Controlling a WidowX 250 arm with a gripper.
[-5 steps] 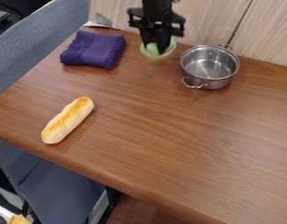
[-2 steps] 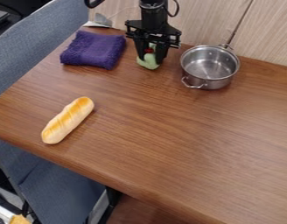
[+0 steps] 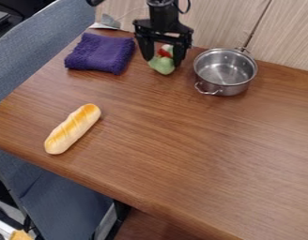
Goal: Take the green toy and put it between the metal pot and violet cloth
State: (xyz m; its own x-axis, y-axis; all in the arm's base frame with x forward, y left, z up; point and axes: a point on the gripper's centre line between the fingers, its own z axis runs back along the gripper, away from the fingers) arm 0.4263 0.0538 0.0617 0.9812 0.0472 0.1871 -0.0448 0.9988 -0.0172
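The black arm [image 3: 163,16] comes into the camera view from the top edge, a little left of the middle, and its gripper [image 3: 163,54] hangs down over the back of the wooden table [image 3: 175,136], between the violet cloth [image 3: 101,52] and the metal pot [image 3: 225,72]. The two fingers point downward and stand well apart, one on either side of the green toy [image 3: 163,65], whose red and pale upper part shows in the gap between them; whether either finger touches the toy I cannot tell. The toy is at the back of the table, with the folded cloth to its left in the view and the pot to its right, apart from both. Compared with the frame just before, the fingers have spread: there they were close in around the toy, and now the gap is wider and more of the red and pale part can be seen. Against the earliest frame, the toy has come toward the front of the table and slightly to the left in the view, and the gripper has shifted the same way. The cloth, the pot and the bread [image 3: 73,129], which lies slanted near the front left edge of the table, are where they were in both earlier frames.
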